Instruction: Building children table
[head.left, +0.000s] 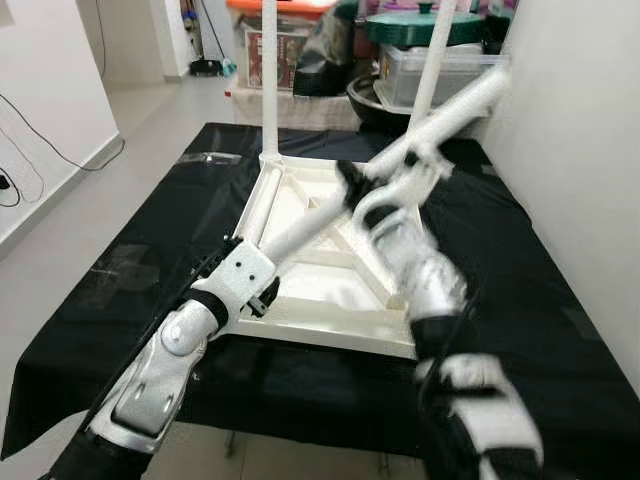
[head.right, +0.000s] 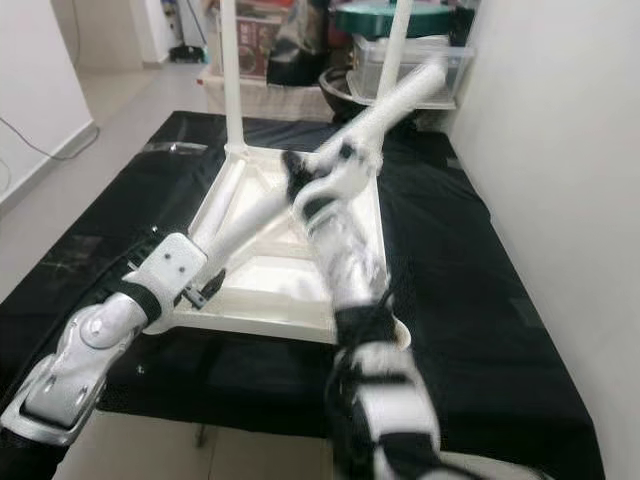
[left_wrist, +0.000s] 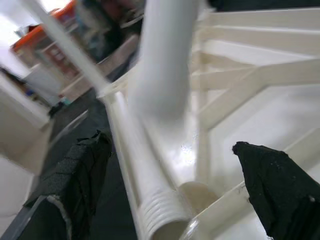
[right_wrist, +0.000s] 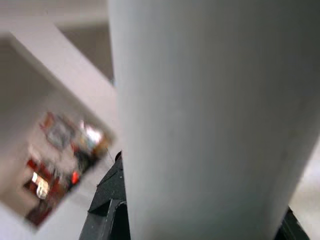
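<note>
A white tabletop (head.left: 330, 300) lies upside down on a black cloth (head.left: 540, 330). The right gripper (head.left: 365, 195) grasps a slanted white leg (head.left: 440, 120); the left gripper (left_wrist: 175, 185) sits released around its threaded lower end.

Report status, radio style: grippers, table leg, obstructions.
Right gripper shut on loose leg. Left gripper open at leg's threaded end. Tabletop upside down. Nothing obstructing.

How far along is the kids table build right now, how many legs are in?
Two white tube legs already stand upright in the far corners of the upside-down white plastic tabletop on the black cloth. In hand: the right gripper holds a third white leg slanted, its threaded end near the near-left corner socket by the open left gripper. Left: seating this leg, then a fourth.
</note>
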